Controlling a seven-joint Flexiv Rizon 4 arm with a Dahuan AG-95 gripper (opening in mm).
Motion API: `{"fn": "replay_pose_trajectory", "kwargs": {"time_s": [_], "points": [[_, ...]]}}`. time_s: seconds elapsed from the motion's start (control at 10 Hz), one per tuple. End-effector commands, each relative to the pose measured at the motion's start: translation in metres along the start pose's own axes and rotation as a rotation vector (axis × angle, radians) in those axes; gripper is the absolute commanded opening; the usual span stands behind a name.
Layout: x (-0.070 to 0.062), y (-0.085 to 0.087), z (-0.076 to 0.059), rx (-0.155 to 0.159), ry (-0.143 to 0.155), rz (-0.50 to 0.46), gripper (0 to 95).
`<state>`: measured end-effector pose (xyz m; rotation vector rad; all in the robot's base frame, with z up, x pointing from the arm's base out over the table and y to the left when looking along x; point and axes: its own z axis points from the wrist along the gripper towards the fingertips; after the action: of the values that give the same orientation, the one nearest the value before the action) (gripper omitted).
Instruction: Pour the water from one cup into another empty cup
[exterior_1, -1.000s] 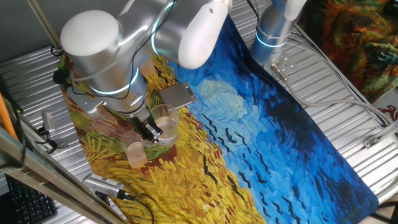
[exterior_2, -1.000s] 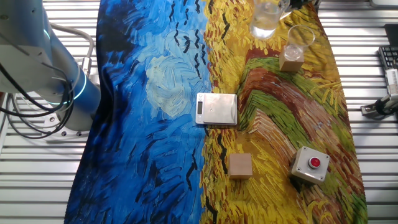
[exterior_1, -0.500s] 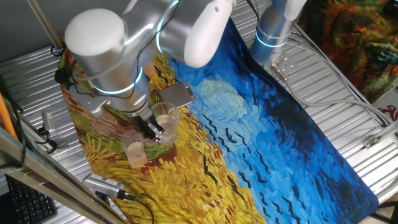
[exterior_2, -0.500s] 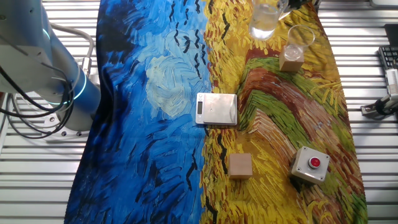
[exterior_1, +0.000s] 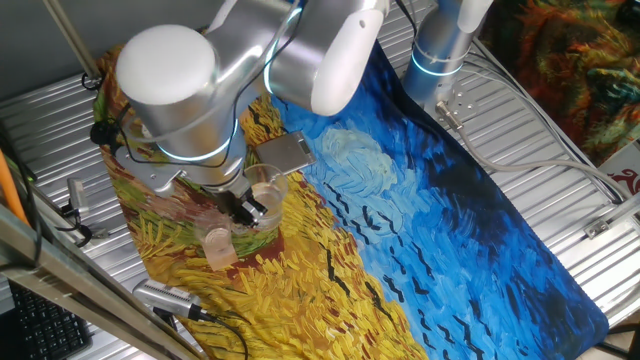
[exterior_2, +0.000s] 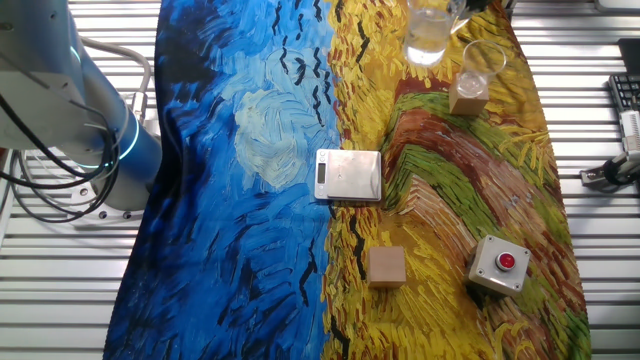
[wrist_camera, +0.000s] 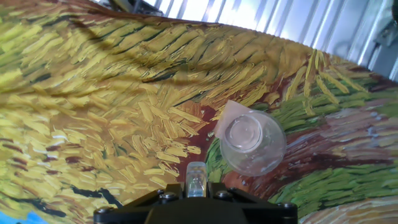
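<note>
Partly hidden by the arm, the hand (exterior_1: 250, 208) grips the clear tumbler (exterior_1: 263, 195); its water is indiscernible.

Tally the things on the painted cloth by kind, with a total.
Cups: 2, clear tumbler and peach-tinted cup
Small blocks: 2, at and
Scale: 1
Red-button box: 1
Total: 6

Clear tumbler (exterior_2: 428, 30): rim cut by the 12 o'clock edge in the other fixed view; water too faint to tell. Gripper (exterior_1: 247, 209): partly hidden under the arm's wrist; in hand view both fingers show, at 6 o'clock
</note>
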<state>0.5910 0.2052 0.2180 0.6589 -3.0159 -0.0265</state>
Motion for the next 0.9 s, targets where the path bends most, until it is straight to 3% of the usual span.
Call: {"fn": "replay_pose_trajectory", "kwargs": {"time_s": [0.1, 0.6, 0.8, 0.9], "points": [[0.0, -0.001, 0.0, 0.017, -0.037, 0.017, 0.0], [0.003, 0.0, 0.0, 0.006, -0.021, 0.053, 0.0], [0.015, -0.001, 0.003, -0.006, -0.028, 0.055, 0.0], [0.028, -0.001, 0.006, -0.008, -0.027, 0.052, 0.0]]}}
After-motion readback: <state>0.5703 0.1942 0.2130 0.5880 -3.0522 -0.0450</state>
